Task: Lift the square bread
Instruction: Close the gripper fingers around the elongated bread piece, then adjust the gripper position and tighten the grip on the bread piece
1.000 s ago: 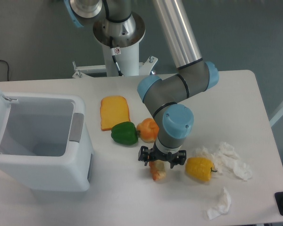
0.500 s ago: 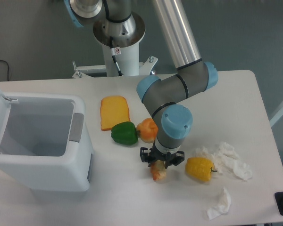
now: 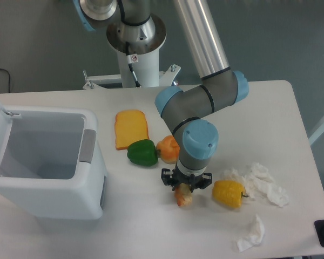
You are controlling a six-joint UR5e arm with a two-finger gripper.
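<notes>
The square bread [image 3: 132, 128], an orange-yellow slice, lies flat on the white table left of centre, with a green pepper touching it. My gripper [image 3: 184, 187] is well to its right and nearer the front, pointing straight down. Its fingers are drawn in on a small orange food piece [image 3: 184, 198] that rests on the table. The fingers show below the blue wrist.
A green pepper [image 3: 142, 152] and an orange round fruit [image 3: 169, 149] lie between the bread and my gripper. A yellow pepper [image 3: 228, 193] and crumpled tissues [image 3: 262, 182] are to the right. A white open bin [image 3: 43, 162] stands at the left.
The fingers have drawn closer together around the small orange food piece, which shifted slightly right. The wrist edged a little lower. The bread has not moved.
</notes>
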